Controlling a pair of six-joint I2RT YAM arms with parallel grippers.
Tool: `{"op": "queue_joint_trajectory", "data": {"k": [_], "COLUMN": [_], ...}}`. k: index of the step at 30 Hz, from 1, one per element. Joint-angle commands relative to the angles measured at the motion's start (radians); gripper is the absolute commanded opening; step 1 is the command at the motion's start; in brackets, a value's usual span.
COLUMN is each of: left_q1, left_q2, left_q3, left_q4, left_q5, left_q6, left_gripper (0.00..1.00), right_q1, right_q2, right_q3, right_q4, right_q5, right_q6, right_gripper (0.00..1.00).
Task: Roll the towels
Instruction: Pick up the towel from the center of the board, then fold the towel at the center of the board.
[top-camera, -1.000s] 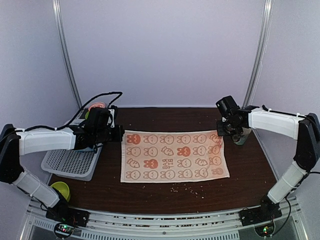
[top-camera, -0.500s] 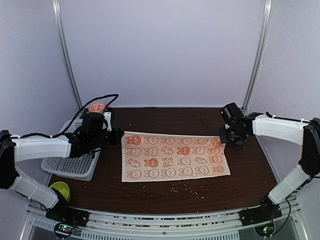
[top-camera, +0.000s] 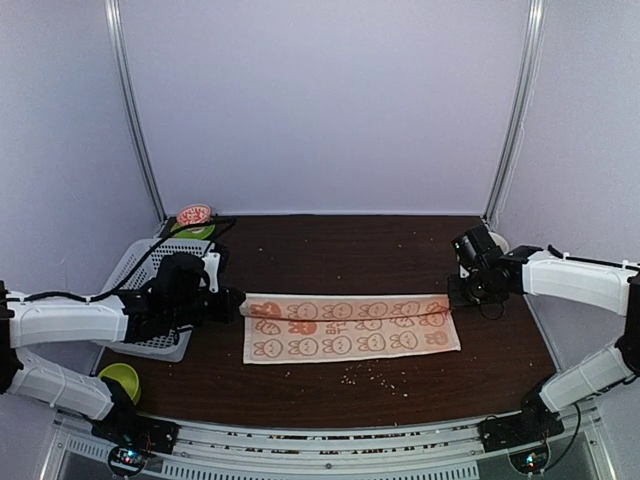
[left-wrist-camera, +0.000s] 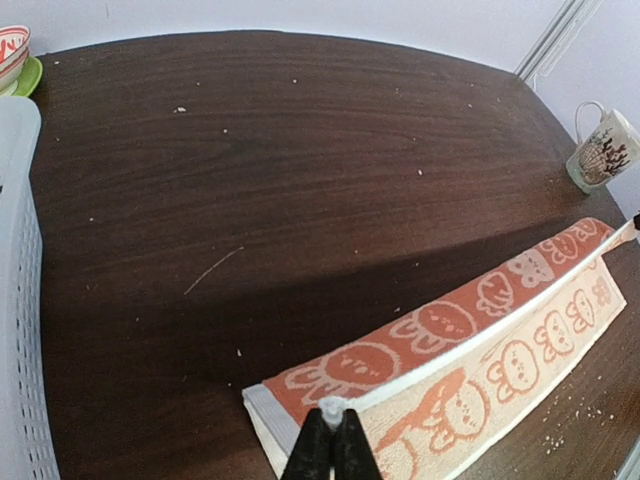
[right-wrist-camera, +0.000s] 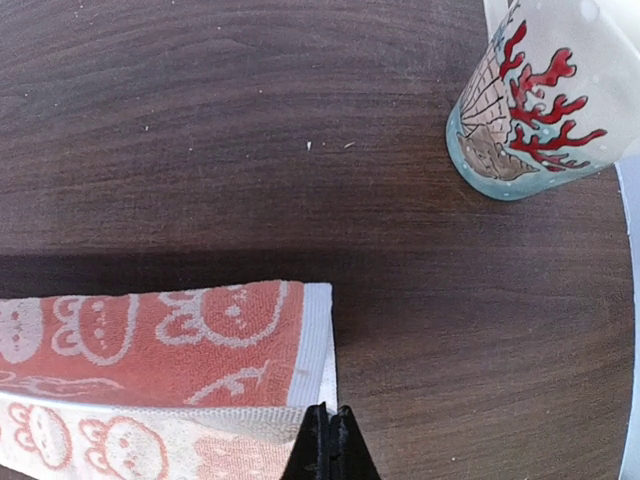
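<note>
The cream towel with orange rabbit prints (top-camera: 350, 328) lies across the middle of the table, its far edge lifted and folded toward me so the orange underside shows. My left gripper (top-camera: 238, 305) is shut on the towel's far left corner (left-wrist-camera: 337, 412). My right gripper (top-camera: 452, 299) is shut on the far right corner (right-wrist-camera: 327, 410). The towel also shows in the left wrist view (left-wrist-camera: 470, 350) and the right wrist view (right-wrist-camera: 160, 340). The light blue towel is out of view.
A white perforated basket (top-camera: 135, 285) stands at the left, with a red-patterned bowl (top-camera: 194, 216) on a green plate behind it. A green bowl (top-camera: 120, 380) sits at the front left. A printed mug (right-wrist-camera: 535, 95) stands near the right gripper. Crumbs lie before the towel.
Both grippers have pulled the towel's far edge up and toward me, folding it over. The flat towel now shows a folded strip with its orange underside up.
</note>
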Motion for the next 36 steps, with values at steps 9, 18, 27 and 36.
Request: {"op": "queue_joint_trajectory", "data": {"k": [9, 18, 27, 36], "left_q1": [-0.043, -0.052, -0.074, -0.128], "left_q2": [0.002, -0.027, -0.018, -0.008], "left_q3": [-0.047, -0.081, -0.097, -0.098], "left_q4": [-0.045, -0.064, -0.074, -0.11], "left_q5": [-0.079, -0.075, -0.069, -0.034], "left_q6": [-0.033, -0.045, -0.054, -0.069], "left_gripper": [0.0, 0.0, 0.0, 0.0], "right_q1": [0.065, 0.089, 0.101, 0.107], "right_q2": [-0.076, -0.131, -0.151, -0.204], "right_q3": [-0.107, -0.174, -0.21, -0.261], "right_q4": [-0.001, -0.013, -0.017, -0.008], "right_q5": [-0.012, -0.018, -0.017, -0.078], "right_q6": [0.078, 0.112, 0.127, 0.129], "right_gripper": [0.0, 0.0, 0.0, 0.0]}}
